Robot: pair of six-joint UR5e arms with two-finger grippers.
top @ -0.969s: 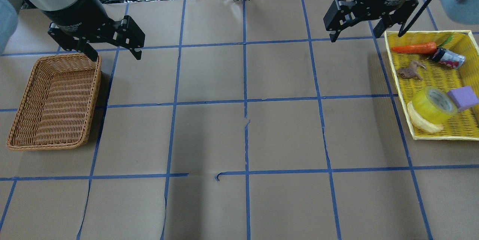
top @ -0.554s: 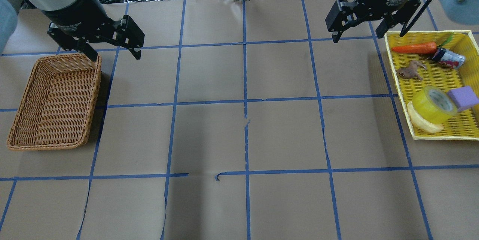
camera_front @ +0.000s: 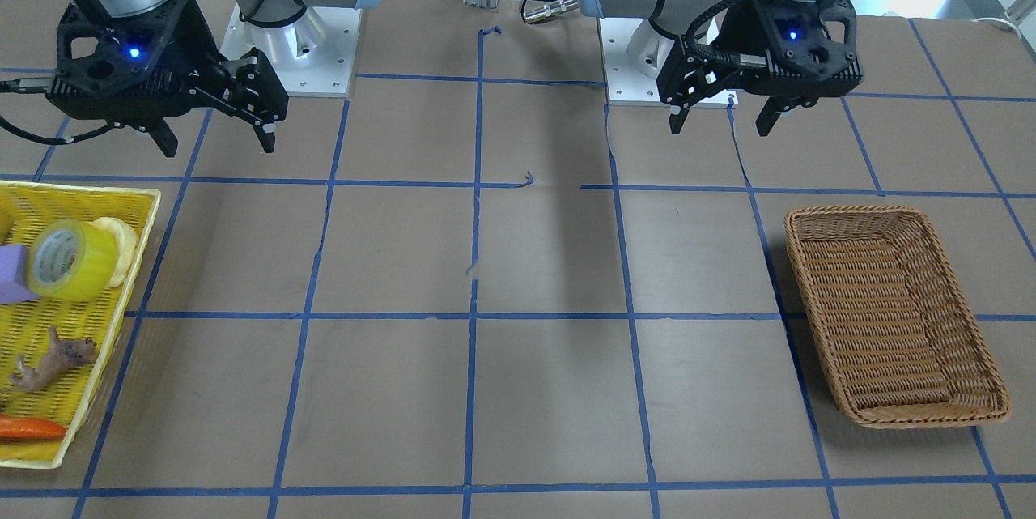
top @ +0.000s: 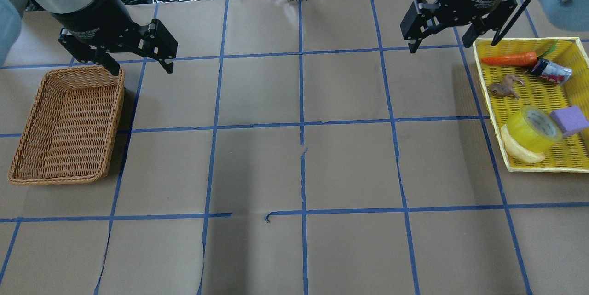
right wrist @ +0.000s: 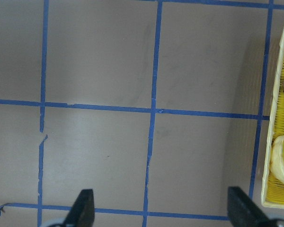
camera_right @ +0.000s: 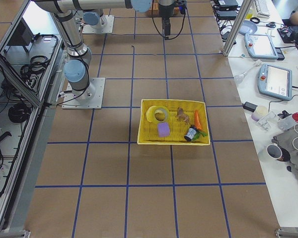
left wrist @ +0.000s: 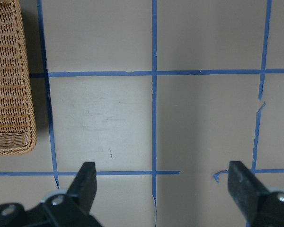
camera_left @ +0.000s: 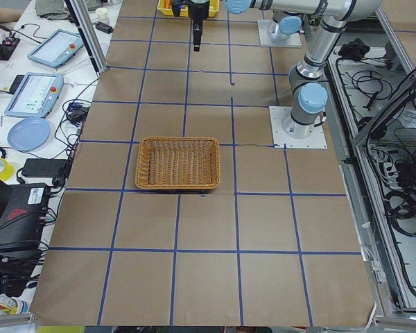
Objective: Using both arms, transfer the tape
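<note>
The tape (top: pixel 534 129), a yellow roll with a white core, lies on its side in the yellow tray (top: pixel 490 101) at the table's right. It also shows in the front-facing view (camera_front: pixel 69 260). My right gripper (top: pixel 439 44) is open and empty, high above the table beside the tray's far left corner. It is well short of the tape. My left gripper (top: pixel 141 69) is open and empty over the far right corner of the wicker basket (top: pixel 27 129). Both wrist views show spread fingers over bare brown paper.
The tray also holds a carrot (top: pixel 508 59), a small can (top: pixel 550 72), a brown toy animal (top: pixel 504 87), a purple block (top: pixel 569 120) and a pale banana piece (top: pixel 517 150) against the tape. The wicker basket is empty. Blue tape lines grid the paper.
The right gripper has shifted slightly to the right. The left gripper and the objects have not moved.
</note>
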